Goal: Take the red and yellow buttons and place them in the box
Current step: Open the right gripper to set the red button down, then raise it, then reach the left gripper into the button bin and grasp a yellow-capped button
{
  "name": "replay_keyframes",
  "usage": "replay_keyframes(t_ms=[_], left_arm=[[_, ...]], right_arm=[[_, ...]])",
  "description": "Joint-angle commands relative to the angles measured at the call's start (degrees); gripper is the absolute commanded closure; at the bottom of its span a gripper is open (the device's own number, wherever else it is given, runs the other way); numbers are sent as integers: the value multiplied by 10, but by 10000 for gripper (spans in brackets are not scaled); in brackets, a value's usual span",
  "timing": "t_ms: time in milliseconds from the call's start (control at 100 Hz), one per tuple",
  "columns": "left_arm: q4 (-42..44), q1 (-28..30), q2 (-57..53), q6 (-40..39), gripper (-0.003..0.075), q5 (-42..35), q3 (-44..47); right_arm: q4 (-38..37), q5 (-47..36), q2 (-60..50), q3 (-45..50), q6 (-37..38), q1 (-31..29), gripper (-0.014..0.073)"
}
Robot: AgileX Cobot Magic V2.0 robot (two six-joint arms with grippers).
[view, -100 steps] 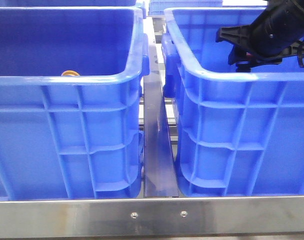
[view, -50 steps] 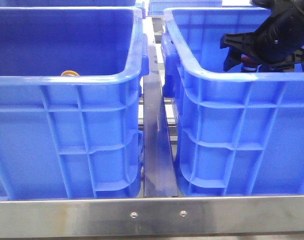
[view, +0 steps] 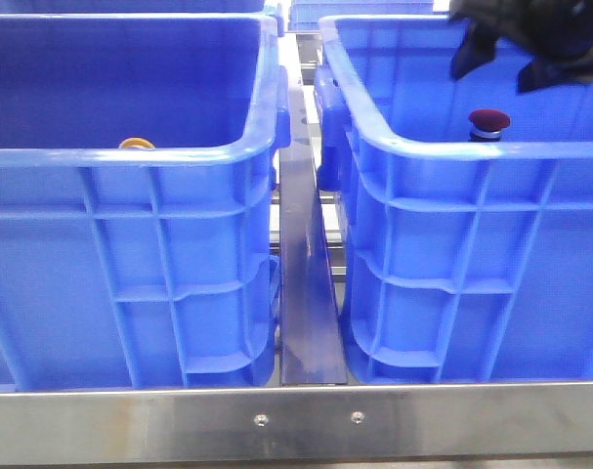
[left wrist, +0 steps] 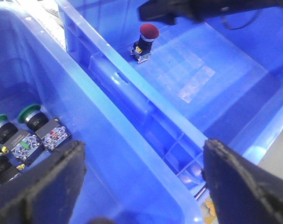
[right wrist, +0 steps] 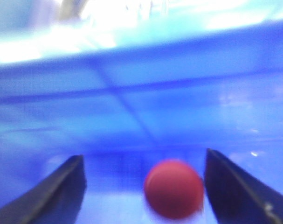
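Observation:
The red button stands upright on the floor of the right blue box, free of any grip. My right gripper hangs open above it, blurred. In the right wrist view the red cap lies below and between the spread fingers of the right gripper. In the left wrist view the red button shows again, and my left gripper is open and empty over the adjoining walls of the two boxes. The yellow button peeks over the rim of the left blue box.
Green-capped buttons lie in the left box near the left gripper's finger. A metal rail runs between the two boxes. A metal frame bar crosses the front edge. More blue bins stand behind.
The right gripper was low in the right box around the red button. It has let go and risen up and to the right, leaving the button standing on the box floor.

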Motion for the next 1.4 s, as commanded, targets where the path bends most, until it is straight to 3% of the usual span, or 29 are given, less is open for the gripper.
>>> replay_keyframes(t_ms=[0,590,1120,1230,1390], left_arm=[[-1,-4,-13,-1,219,-35,-16],[2,-4,-13,-1,219,-35,-16],[2,-2,-13,-1,219,-29,-18],[-1,19,-13,-22,222,0,-37],[-1,97,-12,-64,228,63,-63]], right_arm=[[2,-11,-67,10,-6,-4,80],[2,95,-392,204,-6,-4,122],[2,166,-576,302,-6,-4,122],[2,167,-580,303,-6,-4,122],[2,156,-580,309,-6,-4,122]])
